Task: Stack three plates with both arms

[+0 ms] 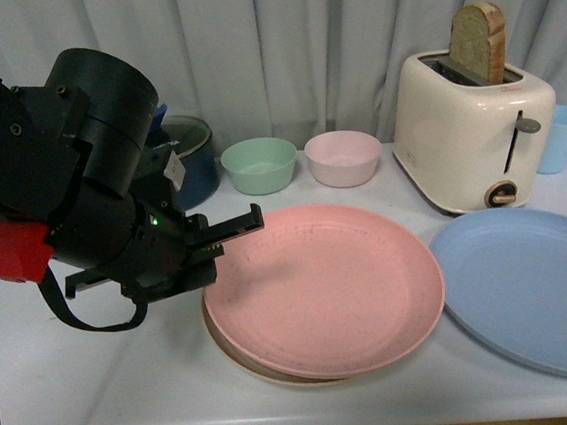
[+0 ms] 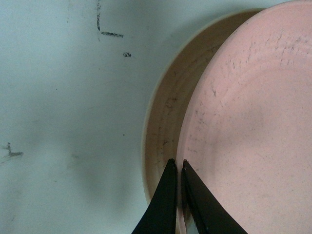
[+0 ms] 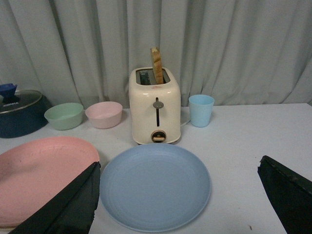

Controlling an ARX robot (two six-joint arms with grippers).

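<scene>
Left gripper [image 2: 177, 165] jaws clamp the pink plate [image 1: 331, 283] at its rim, atop the beige plate [image 2: 163, 112]; right gripper [image 3: 179, 168] jaws apart; blue plate [image 1: 532, 284] not yet stacked.

Matte speckled pink plate [image 1: 323, 287], smooth matte blue plate [image 1: 532, 289], glossy cream toaster [image 1: 462, 140], cloth curtain [image 1: 287, 41], smooth pale desk [image 1: 130, 388] with dark scuffs, matte black left claw [image 2: 178, 162]

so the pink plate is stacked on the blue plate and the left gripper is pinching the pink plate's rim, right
Not quite. The pink plate is stacked on the beige plate, not the blue one. The blue plate lies by itself on the table beside them, as the front view shows. The left gripper is indeed pinching the pink plate's rim.
</scene>
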